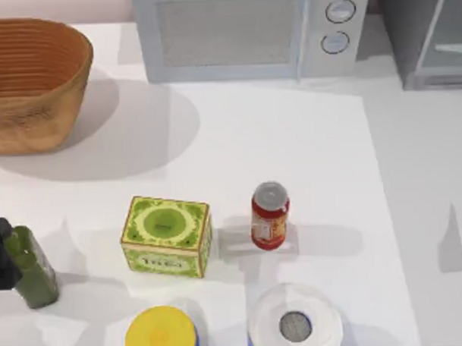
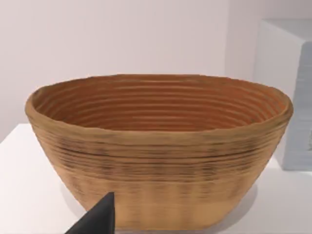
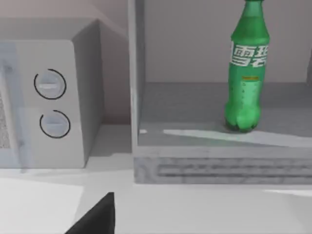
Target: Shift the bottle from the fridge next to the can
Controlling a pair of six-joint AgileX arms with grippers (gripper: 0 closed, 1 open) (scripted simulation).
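The bright green bottle (image 3: 247, 68) stands upright inside the dark grey fridge (image 3: 219, 165), seen in the right wrist view. The fridge (image 1: 431, 37) is at the table's back right in the top view. The small red can (image 1: 270, 216) stands upright near the middle of the table, just right of a green box (image 1: 166, 236). A dark part of my right gripper (image 3: 97, 219) shows in the right wrist view, well short of the fridge and to the bottle's left. A dark part of my left gripper (image 2: 97, 219) shows in the left wrist view, in front of a wicker basket (image 2: 156, 146).
The wicker basket (image 1: 30, 81) sits at the back left and a light grey microwave (image 1: 249, 32) at the back middle, beside the fridge. A dark olive bottle (image 1: 33, 267) stands at the left edge. A yellow-lidded tub (image 1: 161, 335) and a white-lidded container (image 1: 295, 322) stand at the front.
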